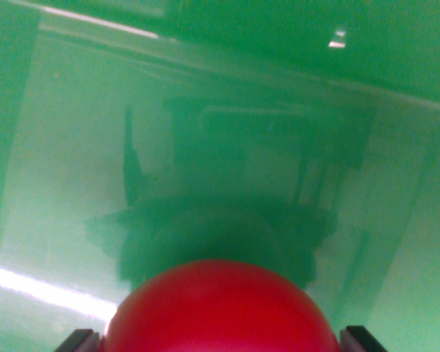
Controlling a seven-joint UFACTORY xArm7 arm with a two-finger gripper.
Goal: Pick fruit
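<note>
A round red fruit [218, 312] fills the bottom middle of the wrist view. Dark fingertips [79, 340] show at each side of it, at the bottom left and bottom right corners, pressed against its sides. My gripper [220, 343] is shut on the fruit. Below lies a glossy green surface [227, 125], where a dark blurred reflection of the arm shows above the fruit. Whether the fruit rests on that surface or hangs over it is not visible.
The green surface has a darker raised edge [293, 37] across the top and a darker wall [4, 110] at the wrist view's left. Bright light streaks lie on it at the lower left.
</note>
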